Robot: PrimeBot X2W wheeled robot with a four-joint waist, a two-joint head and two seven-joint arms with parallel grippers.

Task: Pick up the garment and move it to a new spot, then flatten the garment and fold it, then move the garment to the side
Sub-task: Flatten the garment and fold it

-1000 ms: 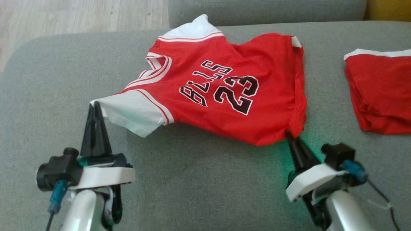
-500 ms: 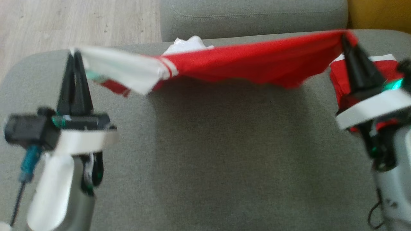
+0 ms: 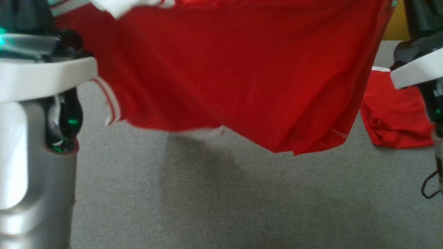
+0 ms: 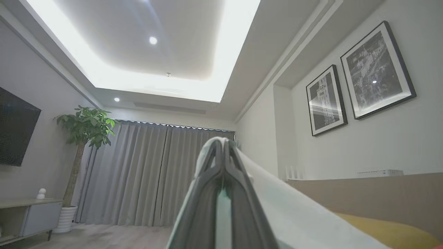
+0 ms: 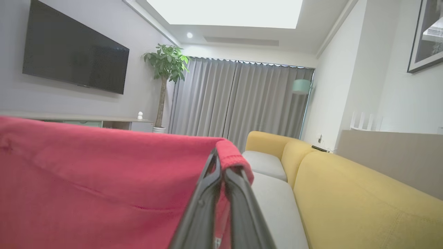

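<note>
- Garment: red, hangs spread above the grey cushion, from 9 to 2 o'clock in the head view.
- Left gripper: jaws clenched on the garment's white fabric.
- Right gripper: jaws clenched on its red hem.
- Second red cloth: lies on the cushion at 3 o'clock.

No text, number, label or brand mark can be read. The face of the garment that shows is plain red with white trim and carries no legible print. The framed prints on the wall are too small to show any lettering.
</note>
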